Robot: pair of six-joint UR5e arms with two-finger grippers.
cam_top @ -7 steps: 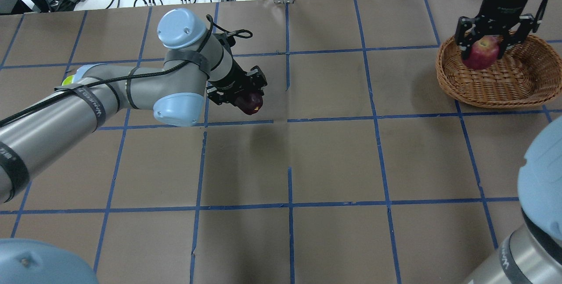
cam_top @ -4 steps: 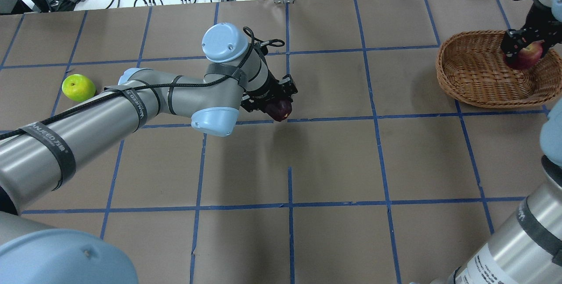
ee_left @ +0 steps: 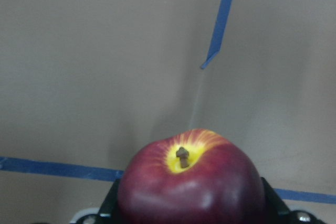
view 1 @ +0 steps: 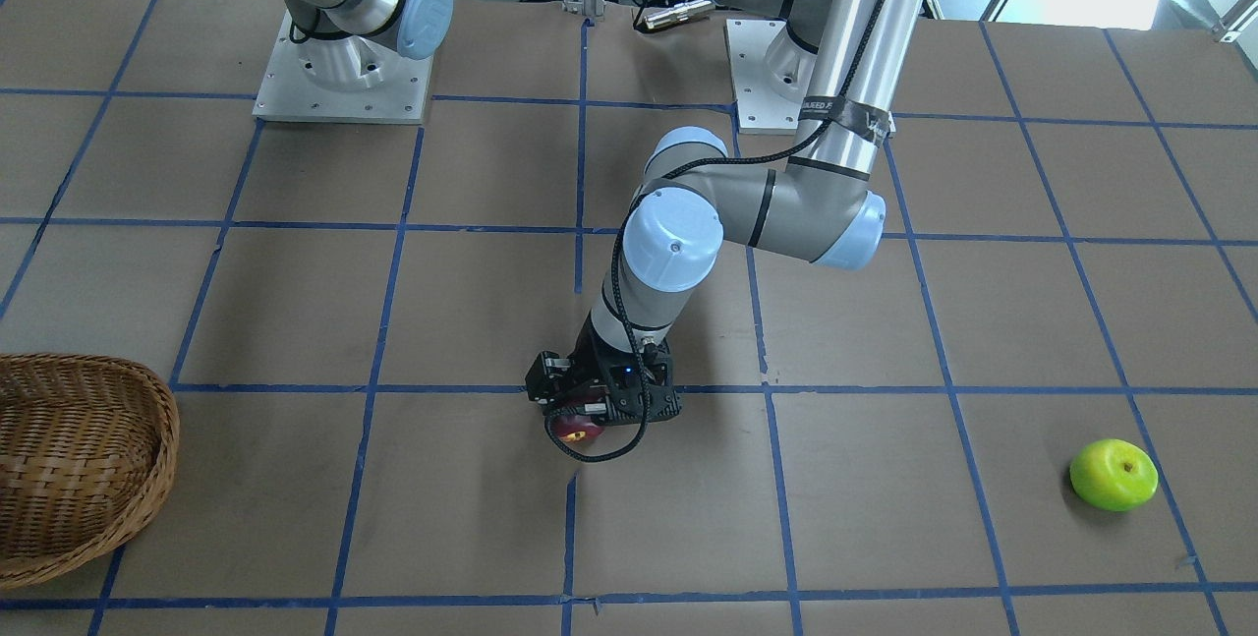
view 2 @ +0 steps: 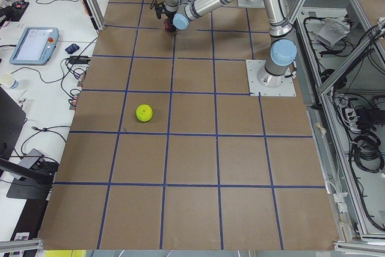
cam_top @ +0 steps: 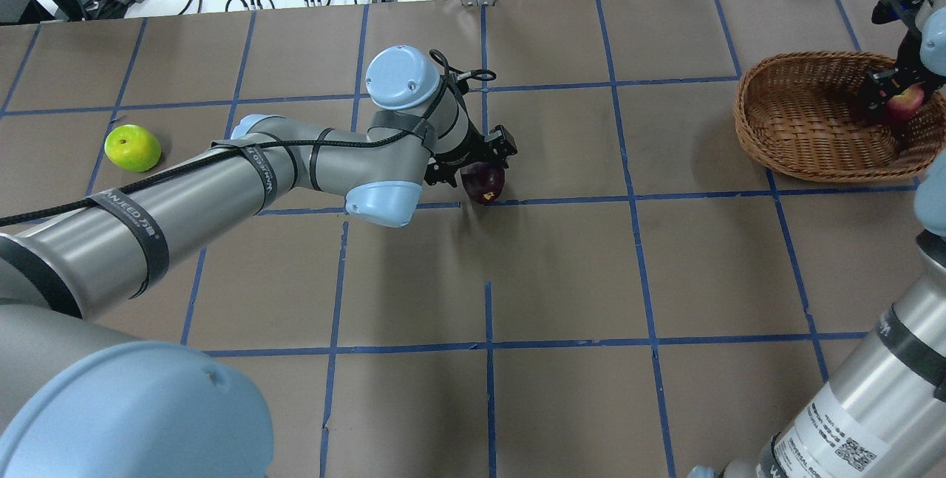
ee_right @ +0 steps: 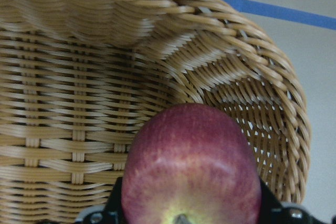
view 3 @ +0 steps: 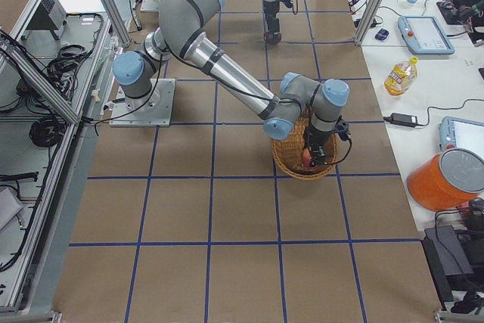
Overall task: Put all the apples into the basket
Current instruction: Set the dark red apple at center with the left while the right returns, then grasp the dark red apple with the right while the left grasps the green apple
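Carried rightward, left fingers release maroon apple (right fingers pinch red apple over basket).

Silver tubular arms carry pale-blue joint caps, black cables, black grippers.

Looking down on the table from behind the robot, facing it from across, peeking along from both far ends, sitting very close on each wrist, sharing the green apple at left and at lower right.
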